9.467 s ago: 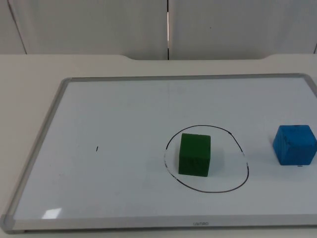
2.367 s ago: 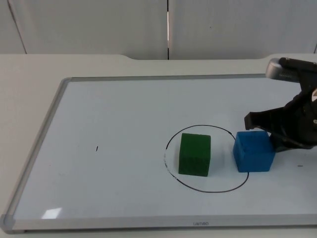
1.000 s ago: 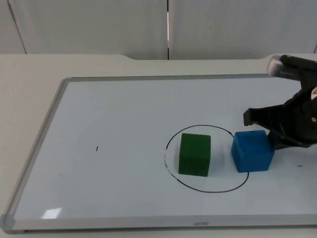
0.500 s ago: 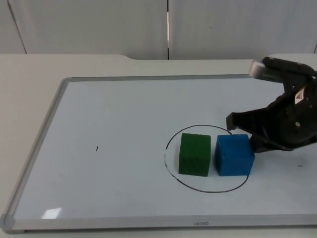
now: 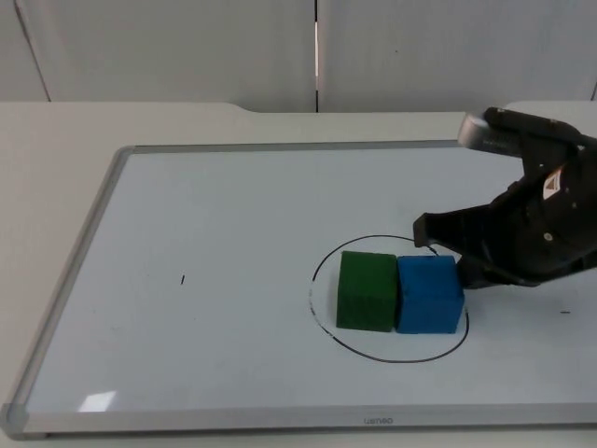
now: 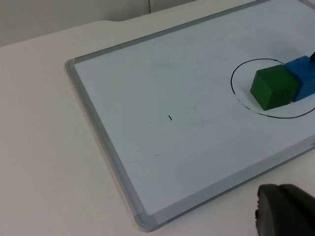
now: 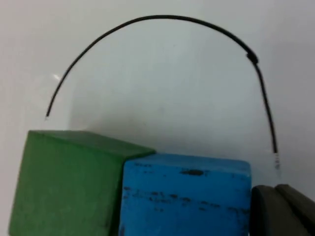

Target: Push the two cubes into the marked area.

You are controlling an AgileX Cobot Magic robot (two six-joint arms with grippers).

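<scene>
The right gripper (image 5: pixel 457 266) is pressing against the blue wooden cube (image 5: pixel 429 294); it is shut. That cube is touching the green wooden cube (image 5: pixel 366 290), both sitting inside the black drawn circle (image 5: pixel 322 327) on the whiteboard (image 5: pixel 187 205). The left gripper (image 6: pixel 285 216) is waiting beside the whiteboard.

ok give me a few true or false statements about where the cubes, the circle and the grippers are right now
1. The blue cube touches the green cube. True.
2. The green cube sits outside the drawn circle. False: it is inside it.
3. The right gripper is at the blue cube's right side. True.
4. The left gripper is pressing on the green cube. False: it waits off the whiteboard, apart from both cubes.
5. The blue cube is stacked on the green one. False: they stand side by side.
</scene>
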